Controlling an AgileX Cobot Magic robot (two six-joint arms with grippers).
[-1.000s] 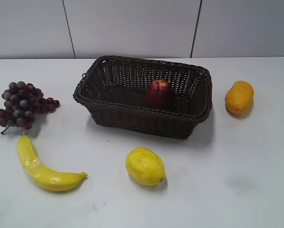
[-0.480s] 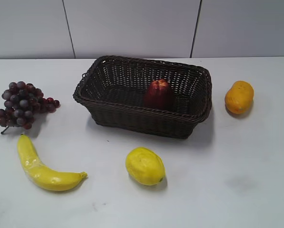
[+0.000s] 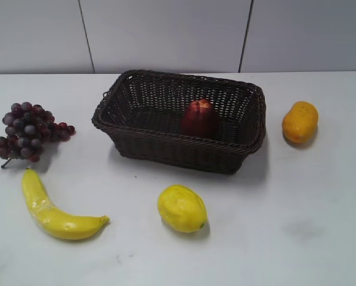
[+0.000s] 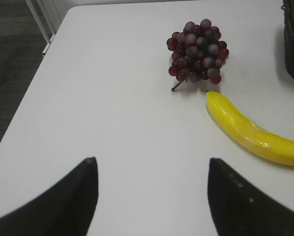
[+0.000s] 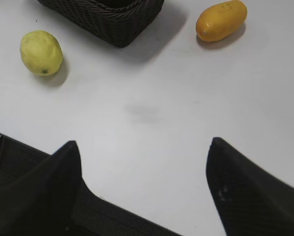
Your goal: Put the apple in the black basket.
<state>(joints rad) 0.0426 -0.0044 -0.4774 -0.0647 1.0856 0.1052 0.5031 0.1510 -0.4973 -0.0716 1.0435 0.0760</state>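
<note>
Dark red apple (image 3: 198, 117) sits in black basket (image 3: 166, 146), well apart from both claws: left claw (image 4: 151, 169) & right claw (image 5: 144, 152) spread, empty, over bare worktop (image 5: 151, 113).

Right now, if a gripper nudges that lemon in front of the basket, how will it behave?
The lemon looks oval, so it would probably roll or wobble sideways on the smooth table. Its skin looks dimpled, so likely not slippery. Nothing beside it would stop it.

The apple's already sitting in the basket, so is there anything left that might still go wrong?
Little. The apple rests inside the black basket, against its near wall. Both grippers, left and right, hang open over bare table, so a careless sweep might nudge the banana or lemon.
</note>
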